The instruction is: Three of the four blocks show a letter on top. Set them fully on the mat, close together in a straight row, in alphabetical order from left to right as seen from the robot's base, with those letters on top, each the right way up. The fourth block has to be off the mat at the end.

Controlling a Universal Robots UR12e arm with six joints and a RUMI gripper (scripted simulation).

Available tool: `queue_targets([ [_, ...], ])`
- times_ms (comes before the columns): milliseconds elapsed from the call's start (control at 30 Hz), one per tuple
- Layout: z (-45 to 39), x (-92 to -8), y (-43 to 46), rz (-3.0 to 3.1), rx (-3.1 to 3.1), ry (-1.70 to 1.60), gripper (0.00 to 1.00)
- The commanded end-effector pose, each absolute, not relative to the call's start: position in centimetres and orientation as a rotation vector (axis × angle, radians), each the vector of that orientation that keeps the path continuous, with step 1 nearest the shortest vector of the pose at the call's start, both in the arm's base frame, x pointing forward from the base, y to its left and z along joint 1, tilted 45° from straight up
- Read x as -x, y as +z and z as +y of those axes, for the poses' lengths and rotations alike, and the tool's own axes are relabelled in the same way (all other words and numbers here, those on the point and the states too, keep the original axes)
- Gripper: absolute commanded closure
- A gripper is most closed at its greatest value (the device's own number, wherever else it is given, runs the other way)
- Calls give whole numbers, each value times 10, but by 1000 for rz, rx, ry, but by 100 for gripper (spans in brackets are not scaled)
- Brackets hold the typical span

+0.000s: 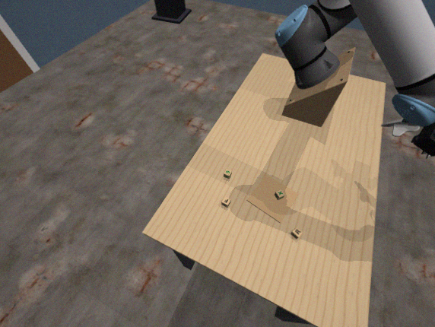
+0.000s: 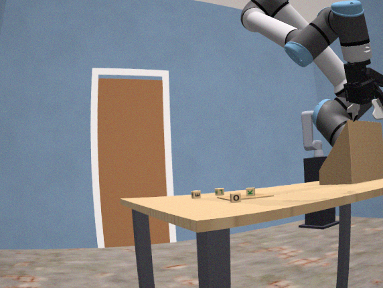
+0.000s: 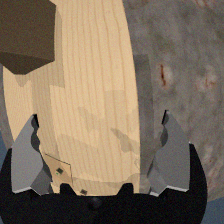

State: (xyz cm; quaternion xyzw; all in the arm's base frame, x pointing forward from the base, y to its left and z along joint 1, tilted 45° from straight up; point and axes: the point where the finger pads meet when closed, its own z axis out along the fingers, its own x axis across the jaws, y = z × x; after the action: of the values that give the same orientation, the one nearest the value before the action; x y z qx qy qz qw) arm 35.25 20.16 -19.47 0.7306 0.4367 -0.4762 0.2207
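Observation:
Four small wooden blocks lie on the wooden table top. A block with a green mark on top (image 1: 280, 195) sits on the thin tan mat (image 1: 268, 198). Another green-marked block (image 1: 227, 173) and a block with a black letter (image 1: 226, 202) lie left of the mat. A block with R on top (image 1: 296, 233) lies off the mat toward the table's end. The mat (image 2: 249, 197) and blocks also show in the exterior view. My gripper (image 2: 364, 112) hangs open and empty high above the table's far end, well away from the blocks. In the wrist view its fingers stand wide apart.
A brown wedge-shaped pedestal (image 1: 315, 99) (image 2: 351, 157) carrying the arm stands on the table's far end. The table's edges lie close to the blocks on the left and near sides. A dark post (image 1: 171, 9) stands on the floor beyond.

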Motion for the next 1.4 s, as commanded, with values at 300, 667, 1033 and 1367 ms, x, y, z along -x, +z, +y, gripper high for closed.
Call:
queue_targets([
  [300,202,-353,-195,1208,-2021,-1315,0],
  [667,201,-360,-194,1214,-2026,-1317,0],
  [1033,147,-505,-168,1340,-2130,-1339,0],
  [1367,68,-611,-134,1437,-2203,-1333,0],
])
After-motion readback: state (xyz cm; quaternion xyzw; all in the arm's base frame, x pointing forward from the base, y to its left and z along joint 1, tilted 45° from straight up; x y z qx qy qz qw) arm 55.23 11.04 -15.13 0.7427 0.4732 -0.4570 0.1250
